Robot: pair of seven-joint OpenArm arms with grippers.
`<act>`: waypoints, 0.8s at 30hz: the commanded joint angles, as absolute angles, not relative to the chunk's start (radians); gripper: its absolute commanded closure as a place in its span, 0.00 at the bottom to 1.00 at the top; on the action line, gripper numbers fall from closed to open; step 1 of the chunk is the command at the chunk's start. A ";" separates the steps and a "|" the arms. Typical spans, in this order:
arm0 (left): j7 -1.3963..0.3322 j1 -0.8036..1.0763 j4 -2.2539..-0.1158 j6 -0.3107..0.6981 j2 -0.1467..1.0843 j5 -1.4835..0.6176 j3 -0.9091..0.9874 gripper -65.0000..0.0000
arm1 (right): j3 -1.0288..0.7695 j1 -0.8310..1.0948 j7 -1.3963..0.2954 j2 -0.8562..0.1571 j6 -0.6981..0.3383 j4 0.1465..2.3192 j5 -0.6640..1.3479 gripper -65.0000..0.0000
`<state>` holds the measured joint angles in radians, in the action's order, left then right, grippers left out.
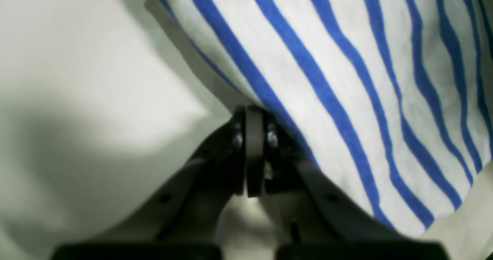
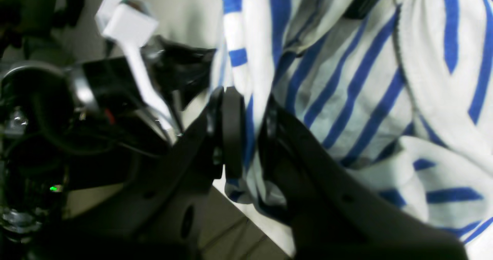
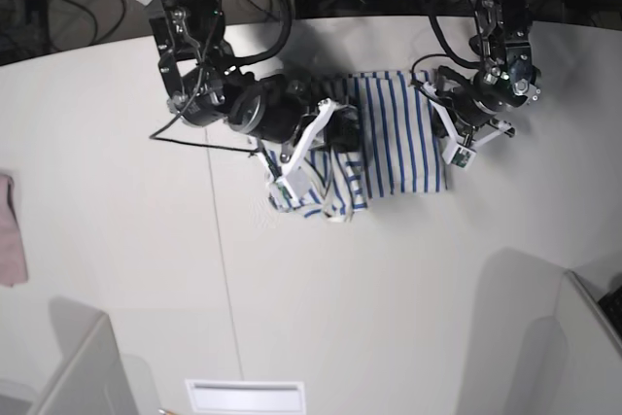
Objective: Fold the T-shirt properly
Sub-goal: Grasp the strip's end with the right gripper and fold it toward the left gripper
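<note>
Roughly in the far middle of the white table (image 3: 389,289), the T-shirt (image 3: 394,133) hangs and bunches between the two arms, its long axis running left to right across the base view. Its blue stripes run toward and away from the camera there. The half nearer the left arm is spread fairly flat, while the half nearer the right arm is crumpled into a wad that droops toward the camera, with folds and stripes turned at odd angles.

At the flat end, the left gripper (image 1: 254,115) has its dark pads pressed together on the cloth's edge; in the left wrist view the striped fabric fans out up and to the right from that pinch, lifted off the pale tabletop, which shows at the left. At the crumpled end, the right gripper (image 2: 250,136) is closed on a thick fold of the shirt, the bunched cloth filling the narrow gap between the two pads, with more fabric heaped to the right in that view.

Both arms reach in from the far edge of the table. The right arm is bent and reaches well above the surface toward the shirt; the left arm comes down more steeply, its wrist just beside the shirt's edge.

A pink cloth (image 3: 10,240) lies well apart at the table's edge.
</note>
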<state>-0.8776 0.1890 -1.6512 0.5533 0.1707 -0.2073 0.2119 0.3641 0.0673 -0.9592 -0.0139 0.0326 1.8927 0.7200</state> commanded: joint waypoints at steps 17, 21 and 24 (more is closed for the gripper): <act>-0.895 0.240 -1.658 0.562 0.206 -0.202 0.219 1.00 | 0.501 -0.015 -0.961 0.070 0.064 1.851 0.736 1.00; -0.900 0.240 -1.661 0.562 0.206 -0.202 0.219 1.00 | 0.501 -0.031 -0.957 0.082 0.064 1.814 0.731 1.00; -0.898 0.242 -1.661 0.562 0.206 -0.202 0.220 1.00 | 0.509 -0.070 -0.957 0.084 0.064 1.736 0.734 1.00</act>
